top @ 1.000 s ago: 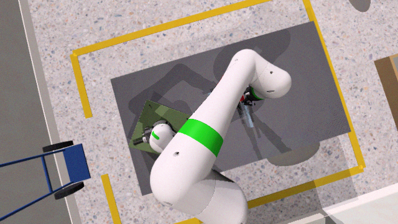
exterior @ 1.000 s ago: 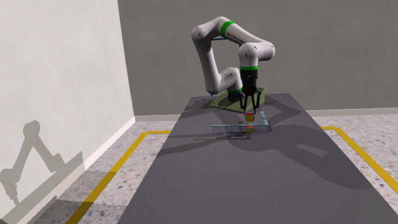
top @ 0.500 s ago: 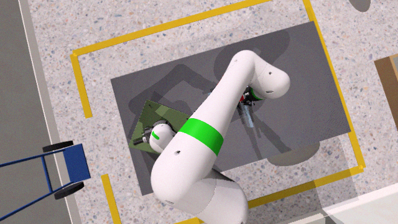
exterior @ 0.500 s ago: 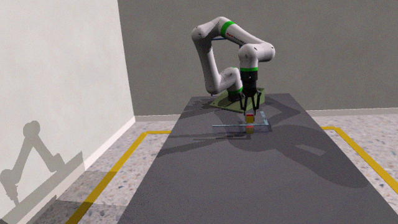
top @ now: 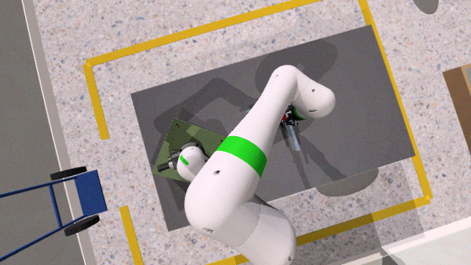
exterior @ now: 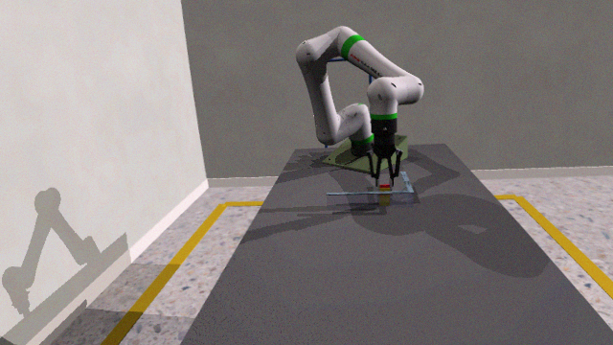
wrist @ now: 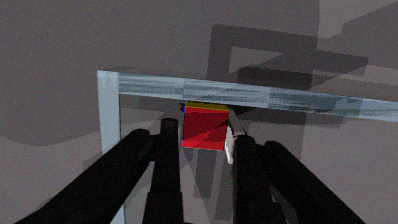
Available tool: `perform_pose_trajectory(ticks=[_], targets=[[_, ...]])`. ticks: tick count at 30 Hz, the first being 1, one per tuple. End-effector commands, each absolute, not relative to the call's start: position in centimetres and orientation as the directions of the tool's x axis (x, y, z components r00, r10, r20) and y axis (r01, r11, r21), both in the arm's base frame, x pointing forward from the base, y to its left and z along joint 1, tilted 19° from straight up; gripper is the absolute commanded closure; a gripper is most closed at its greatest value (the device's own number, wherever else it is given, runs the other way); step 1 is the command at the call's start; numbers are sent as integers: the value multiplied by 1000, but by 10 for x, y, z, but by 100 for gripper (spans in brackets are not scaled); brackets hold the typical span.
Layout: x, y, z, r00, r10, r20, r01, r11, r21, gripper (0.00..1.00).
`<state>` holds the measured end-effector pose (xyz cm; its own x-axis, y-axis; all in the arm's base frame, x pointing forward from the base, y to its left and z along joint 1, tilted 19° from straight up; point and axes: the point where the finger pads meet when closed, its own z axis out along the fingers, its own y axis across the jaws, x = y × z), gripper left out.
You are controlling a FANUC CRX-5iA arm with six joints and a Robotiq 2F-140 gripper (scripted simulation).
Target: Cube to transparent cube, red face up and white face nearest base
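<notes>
Item: my claw [wrist: 204, 142], narrowly closed on the cube [wrist: 205, 129] beside the pale angle bar [wrist: 235, 93]; risk: releasing misaligned tips the red face.

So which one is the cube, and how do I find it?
Start at the long dark table and follow the white arm down to its black gripper. The cube is pinched between the fingers, beside the pale L-shaped bar. It is the only brightly coloured block there: red on top, with a yellow side.
</notes>
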<state>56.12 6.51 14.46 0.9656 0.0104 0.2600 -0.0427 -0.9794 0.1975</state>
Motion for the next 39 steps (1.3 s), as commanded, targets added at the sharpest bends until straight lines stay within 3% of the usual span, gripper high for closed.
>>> perform_pose_trajectory(ticks=[1,34,35,39], targets=[[563,63,137,966,10,260,-43,-979,198,100],[569,59,116,966,10,260,-43,-979,198,100],[569,59,116,966,10,260,-43,-979,198,63],[569,59,116,966,10,260,-43,-979,198,63]])
